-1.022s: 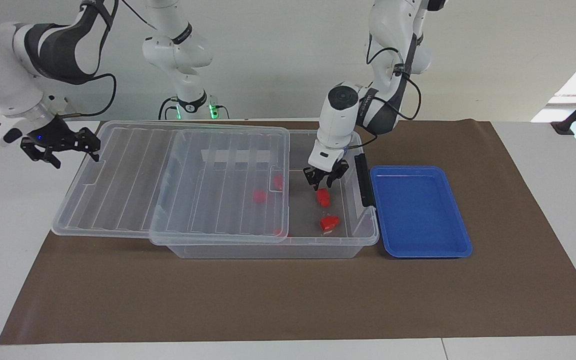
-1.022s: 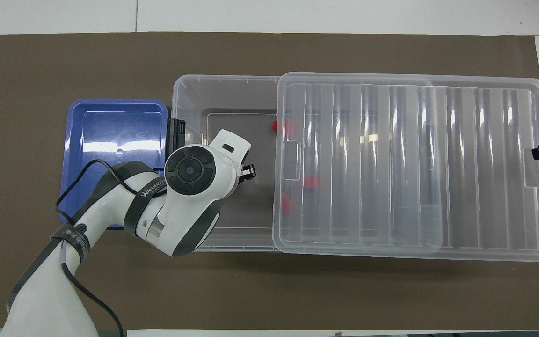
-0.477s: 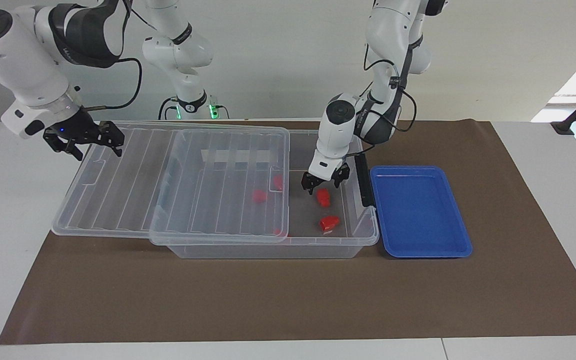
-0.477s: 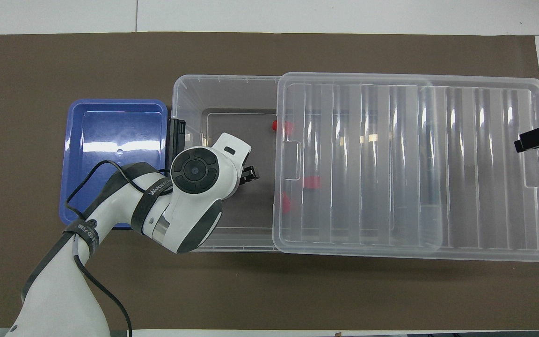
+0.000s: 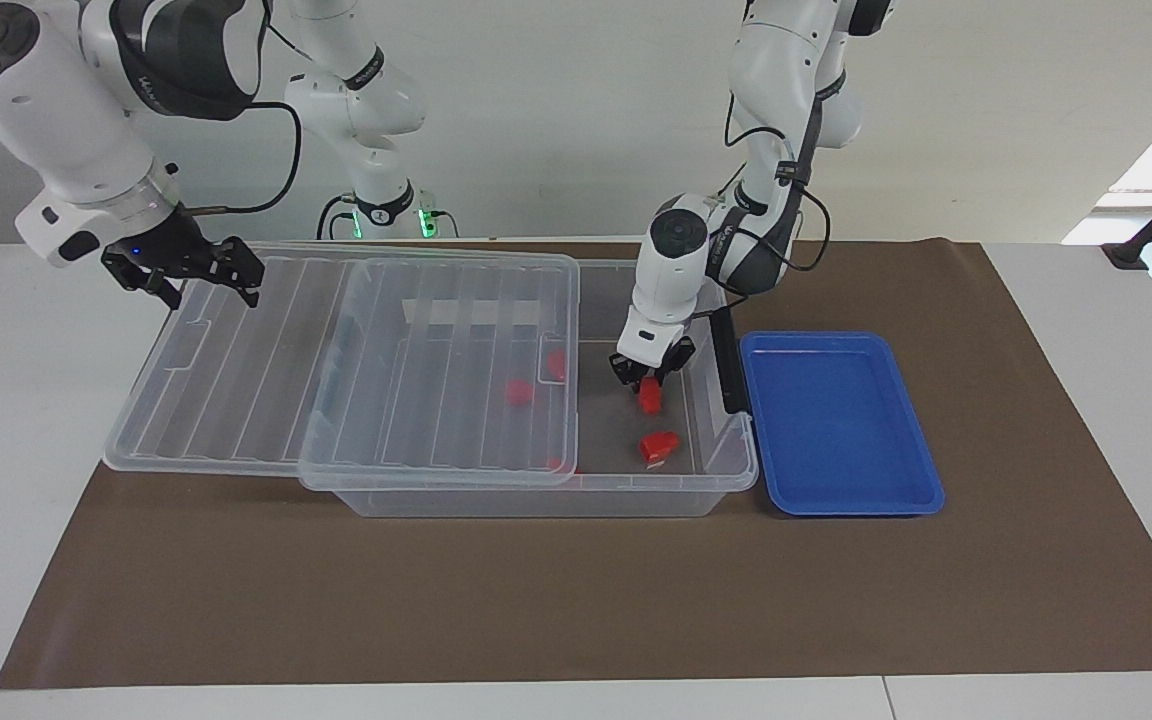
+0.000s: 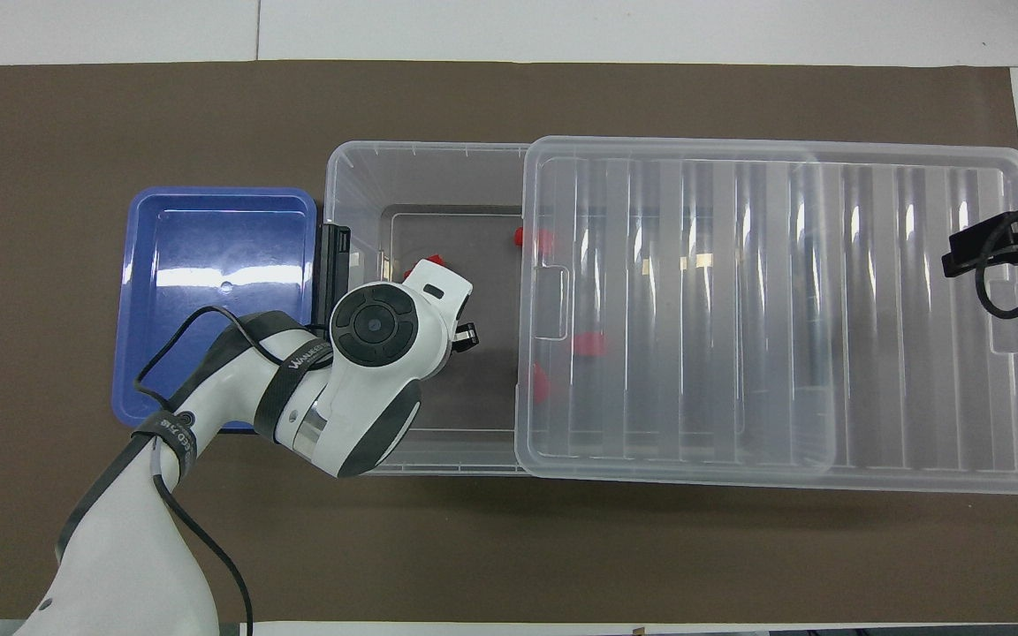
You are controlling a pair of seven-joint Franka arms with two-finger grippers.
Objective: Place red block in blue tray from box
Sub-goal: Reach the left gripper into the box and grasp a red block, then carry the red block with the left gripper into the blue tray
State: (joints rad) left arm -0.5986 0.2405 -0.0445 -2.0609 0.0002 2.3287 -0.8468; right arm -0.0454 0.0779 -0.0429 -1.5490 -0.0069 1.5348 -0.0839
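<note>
Now, progress: we have no block in the blue tray (image 5: 841, 420) yet.
Left hand (image 5: 648, 372): clenched on the red block (image 5: 649, 395), inside the box (image 5: 536, 490).
Right hand (image 5: 198, 272): waiting over the lid (image 5: 266, 390); grip we cannot tell.
Left: lift, carry, release.

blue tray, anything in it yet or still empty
Empty. The blue tray shows only bare blue floor in both views; the red blocks are all in the box.

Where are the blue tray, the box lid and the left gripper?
blue tray (image 5: 836, 420): facing view, bare floor.
box lid (image 6: 783, 309): overhead view, ribbed middle.
left gripper (image 5: 648, 376): facing view, between fingertips.
</note>
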